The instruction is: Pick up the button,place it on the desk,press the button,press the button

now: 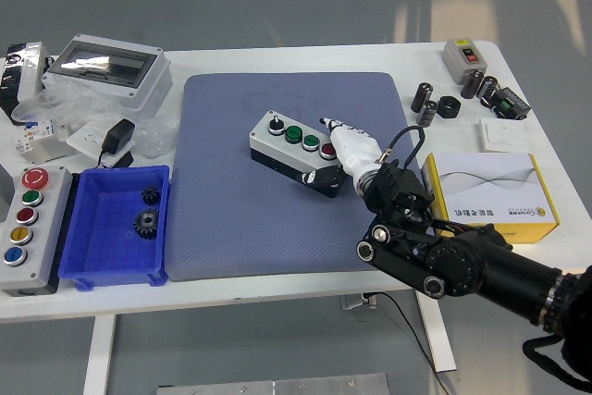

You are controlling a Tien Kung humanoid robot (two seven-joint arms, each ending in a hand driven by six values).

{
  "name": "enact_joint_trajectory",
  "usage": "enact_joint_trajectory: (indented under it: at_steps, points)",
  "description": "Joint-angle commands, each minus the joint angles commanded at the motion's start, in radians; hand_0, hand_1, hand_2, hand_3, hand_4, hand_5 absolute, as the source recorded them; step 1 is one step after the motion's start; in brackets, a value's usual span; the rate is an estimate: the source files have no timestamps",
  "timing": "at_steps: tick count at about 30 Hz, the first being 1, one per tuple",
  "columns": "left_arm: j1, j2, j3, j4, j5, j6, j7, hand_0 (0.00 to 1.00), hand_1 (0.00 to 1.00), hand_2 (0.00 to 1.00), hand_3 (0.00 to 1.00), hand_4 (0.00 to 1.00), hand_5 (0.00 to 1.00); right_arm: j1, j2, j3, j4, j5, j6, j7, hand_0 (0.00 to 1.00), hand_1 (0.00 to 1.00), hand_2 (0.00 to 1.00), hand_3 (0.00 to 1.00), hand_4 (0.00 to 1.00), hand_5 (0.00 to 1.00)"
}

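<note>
Near the frame's centre, on the blue-grey padded mat (pixel 231 219), the grey rectangular button box (pixel 294 149) is touched at its right end by the white right hand (pixel 350 147), fingers extended, grasping nothing, box's long axis running lower right.

The right hand (pixel 347 147) has a smooth white shell that looks like hard plastic, joined to a black arm with a matt finish and bare round metal-looking fittings at its joints. Just to the hand's left, the button box (pixel 294 147) looks like grey plastic with a black base and glossy green and red caps. Under both lies a blue-grey mat (pixel 231 219) of finely textured, matt, cloth-like surface. The bench (pixel 277 302) is smooth and white. To the hand's right a cardboard box (pixel 490 196) is printed white and yellow. Far to its left, a blue bin (pixel 111 261) of shiny plastic holds dark metal gears (pixel 146 222).
</note>
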Motion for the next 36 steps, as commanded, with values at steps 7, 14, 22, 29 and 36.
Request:
enact_joint_trajectory:
  at_steps: [7,14,22,29,36]
  points:
    - [0.001,0.0,0.003,0.0,-0.001,-0.001,-0.001,0.625,0.572,0.537,0.586,0.601,0.233,-0.001,0.002,-0.023,-0.019,0.003,-0.01,-0.001,0.461,0.758,0.891,0.998,0.969,0.352]
    - [-0.002,0.0,0.008,0.0,-0.004,-0.002,-0.003,0.625,0.571,0.537,0.586,0.604,0.23,0.0,0.003,-0.041,-0.029,-0.01,-0.025,0.005,0.305,0.629,0.752,0.998,0.865,0.21]
    - [-0.003,0.0,0.015,0.0,-0.012,-0.001,-0.006,0.625,0.57,0.537,0.586,0.605,0.226,0.0,0.002,-0.043,-0.034,-0.006,-0.034,0.024,0.162,0.432,0.527,0.965,0.288,0.07]
    - [-0.003,0.0,0.023,0.0,-0.02,-0.001,-0.009,0.625,0.571,0.536,0.586,0.604,0.227,-0.001,0.0,-0.044,-0.031,-0.003,-0.038,0.034,0.121,0.371,0.463,0.622,0.106,0.002]
    - [-0.002,-0.001,0.025,0.0,-0.024,0.0,-0.01,0.625,0.57,0.536,0.586,0.604,0.227,-0.016,-0.042,-0.01,0.024,0.055,-0.007,0.123,0.101,0.309,0.369,0.345,0.002,0.002]
